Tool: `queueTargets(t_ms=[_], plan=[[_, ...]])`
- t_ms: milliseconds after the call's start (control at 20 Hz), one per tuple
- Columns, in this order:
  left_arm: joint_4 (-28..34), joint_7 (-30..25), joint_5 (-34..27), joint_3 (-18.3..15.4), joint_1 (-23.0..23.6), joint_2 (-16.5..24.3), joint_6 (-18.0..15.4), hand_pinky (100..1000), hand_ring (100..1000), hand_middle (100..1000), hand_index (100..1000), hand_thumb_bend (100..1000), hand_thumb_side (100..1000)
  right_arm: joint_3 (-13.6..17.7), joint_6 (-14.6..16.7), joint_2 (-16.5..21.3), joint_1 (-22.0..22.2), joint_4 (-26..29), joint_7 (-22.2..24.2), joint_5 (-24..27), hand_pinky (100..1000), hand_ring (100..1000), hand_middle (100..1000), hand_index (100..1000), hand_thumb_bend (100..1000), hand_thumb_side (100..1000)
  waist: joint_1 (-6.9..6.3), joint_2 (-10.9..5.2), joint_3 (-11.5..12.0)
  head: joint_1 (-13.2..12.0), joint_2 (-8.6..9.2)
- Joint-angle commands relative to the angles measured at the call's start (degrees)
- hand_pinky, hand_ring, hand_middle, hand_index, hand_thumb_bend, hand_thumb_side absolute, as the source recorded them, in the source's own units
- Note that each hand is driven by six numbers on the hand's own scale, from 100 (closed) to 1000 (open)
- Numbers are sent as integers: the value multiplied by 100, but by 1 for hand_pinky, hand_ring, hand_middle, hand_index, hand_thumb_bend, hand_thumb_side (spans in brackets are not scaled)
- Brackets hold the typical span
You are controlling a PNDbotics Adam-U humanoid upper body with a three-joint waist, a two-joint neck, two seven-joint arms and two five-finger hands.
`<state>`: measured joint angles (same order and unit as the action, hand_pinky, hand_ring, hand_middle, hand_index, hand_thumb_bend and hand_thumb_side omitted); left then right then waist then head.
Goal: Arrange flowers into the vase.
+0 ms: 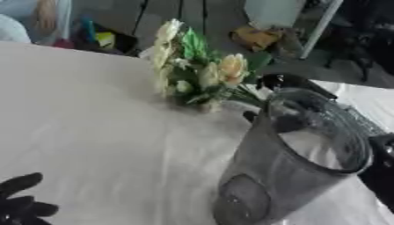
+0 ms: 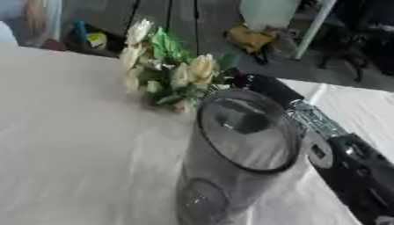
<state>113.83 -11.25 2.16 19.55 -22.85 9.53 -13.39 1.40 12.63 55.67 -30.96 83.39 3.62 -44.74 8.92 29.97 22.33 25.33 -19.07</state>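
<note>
While the glass vase (image 1: 289, 171) fills the lower right of the frame, nearest the camera, it stands empty on the white table (image 1: 100, 132), mouth wide and tilted toward the upper right as the view lies askew. No stem is inside it yet.

Left hand (image 1: 19, 202): lower left corner, black fingers spread and relaxed, holding nothing, well apart from the vase. Idle.

Right arm (image 2: 346, 162): enters along the right edge, black with a silver joint, runs past the vase's far side toward the centre. The right hand (image 1: 281, 81) sits just behind the vase rim, at the base of the flowers. Seen partly through the glass; its fingers are hidden, so I cannot tell whether they are curled round the stems or released.

Flower bunch (image 1: 200, 70): cream and pale yellow blooms with green leaves, upper centre of the frame, just beyond the vase, heads pointing up and left, stems toward the hand. Whether it rests on the table or is lifted is unclear.

Judgement: step in hand is the pick-up or carry of the bunch; insertion not yet done. The next move would call for raising the stems clear of the rim, turning them downward, and lowering them into the mouth without knocking the vase.

Far edge: floor clutter, not relevant.
</note>
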Motion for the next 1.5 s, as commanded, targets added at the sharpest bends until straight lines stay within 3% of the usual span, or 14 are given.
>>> queueTargets(t_ms=[50,300,500,650,850,1050,1150,1200,1250,1500], plan=[[76,-4,24,49,-64,9,-15,615,735,879,842,186,1000,93,-45,128,-62,-26,-3,-44,740,779,696,900,311,872,64,-25,0,31,92],[76,4,48,53,-62,4,-23,615,735,880,841,185,1000,94,-133,111,-66,-77,-14,-88,723,763,666,864,249,875,66,12,7,69,104],[76,0,73,59,-58,-1,-20,615,735,880,841,184,1000,100,-165,99,-68,-57,-116,-22,680,706,555,797,178,847,63,37,9,83,103],[76,0,85,61,-59,-1,-25,616,736,880,841,184,1000,95,-182,107,-61,-44,-191,50,665,690,535,785,160,827,60,48,10,85,101],[76,-9,95,68,-66,0,-35,616,736,880,840,183,1000,101,-207,112,-41,-81,-194,37,665,698,548,787,129,807,68,70,32,112,124],[76,-8,115,68,-71,3,-44,617,735,881,841,182,1000,123,-190,123,-18,-79,-169,47,686,764,597,822,129,819,82,100,51,136,148],[76,-10,130,69,-72,2,-45,617,733,881,841,182,1000,133,-185,123,-1,-81,-152,33,704,795,643,846,141,817,89,117,56,141,159],[76,-9,135,70,-74,3,-46,617,732,882,841,181,1000,138,-179,123,5,-87,-137,25,737,844,723,874,166,823,92,125,59,146,164],[76,-10,140,71,-77,3,-50,617,732,881,841,181,1000,143,-168,122,9,-100,-113,21,758,870,748,891,192,828,94,133,63,155,171],[76,-12,164,76,-83,0,-57,618,732,882,840,180,1000,184,-110,123,12,-154,21,42,770,881,763,909,227,825,102,173,77,180,192]])
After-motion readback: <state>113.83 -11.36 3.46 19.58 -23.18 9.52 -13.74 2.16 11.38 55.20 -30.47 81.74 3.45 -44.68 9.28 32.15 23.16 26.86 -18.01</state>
